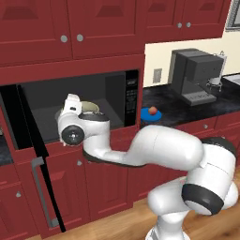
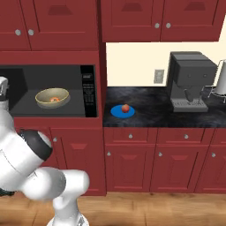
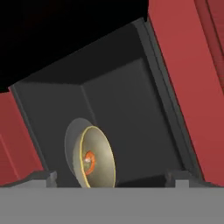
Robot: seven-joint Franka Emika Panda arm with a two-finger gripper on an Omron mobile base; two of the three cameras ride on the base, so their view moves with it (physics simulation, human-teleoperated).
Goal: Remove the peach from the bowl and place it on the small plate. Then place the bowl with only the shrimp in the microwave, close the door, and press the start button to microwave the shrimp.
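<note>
Inside the microwave (image 2: 48, 90), the bowl (image 2: 53, 97) sits on the cavity floor: a round, shallow, tan-olive dish with a pale yellowish rim, holding the shrimp (image 2: 54, 99), a small curled orange-and-white shape near its middle. From the hand view the bowl (image 3: 97, 158) appears rolled on its side because the camera is tilted, and the shrimp (image 3: 89, 162) shows as an orange curl against the pale inner surface, with a grey turntable disc (image 3: 73, 144) partly behind it. The door (image 1: 33, 154) stands swung wide toward the left, its long grey bar handle running down its front edge. The control panel strip (image 2: 88, 90) with pale markings is at the cavity's right side.

Out on the dark counter (image 2: 150, 103), the small plate (image 2: 122, 111) is a flat bright blue disc, and the peach (image 2: 126, 107) rests on it, round and red-orange. A grey coffee machine (image 2: 190, 81) stands further right on the same counter.

The gripper (image 3: 111, 177) has its jaws spread wide with nothing between them; its two dark tips poke up at the bottom of the hand view, either side of the bowl and apart from it. In the left base view the white wrist covers most of the bowl (image 1: 91, 107), leaving just a sliver of rim, and the shrimp cannot be made out there. The plate (image 1: 151, 115) and peach (image 1: 152, 110) are small there, and the arm hides the cabinet fronts below them.
</note>
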